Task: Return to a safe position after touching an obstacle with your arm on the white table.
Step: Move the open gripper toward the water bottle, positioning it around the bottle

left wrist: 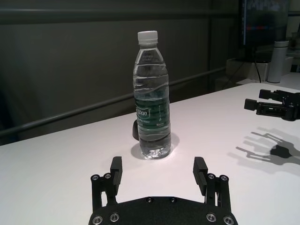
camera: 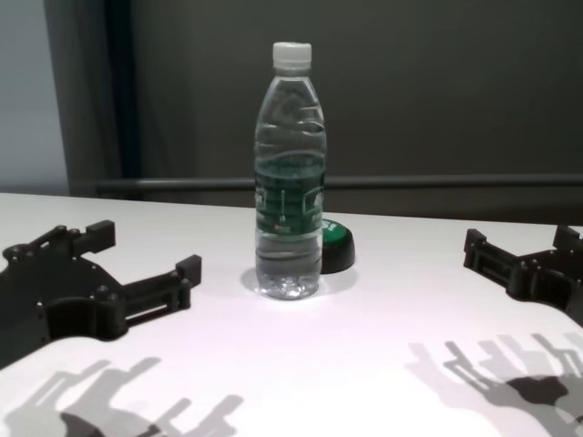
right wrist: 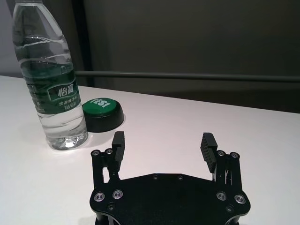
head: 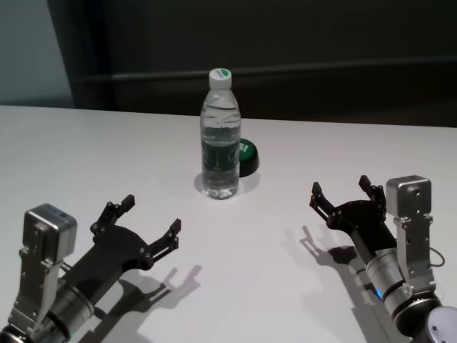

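The clear water bottle (head: 220, 143) with a white cap and dark green label stands upright mid-table on the white table (head: 86, 157). It also shows in the left wrist view (left wrist: 151, 108), the right wrist view (right wrist: 51, 84) and the chest view (camera: 290, 182). My left gripper (head: 151, 213) is open and empty, hovering low over the table at the near left, apart from the bottle and pointing toward it (left wrist: 158, 164). My right gripper (head: 340, 185) is open and empty at the near right, also apart from the bottle (right wrist: 163, 138).
A round black button with a green top (head: 248, 158) sits just behind and to the right of the bottle, close to its base (right wrist: 103, 112). A dark wall with a rail runs behind the table's far edge.
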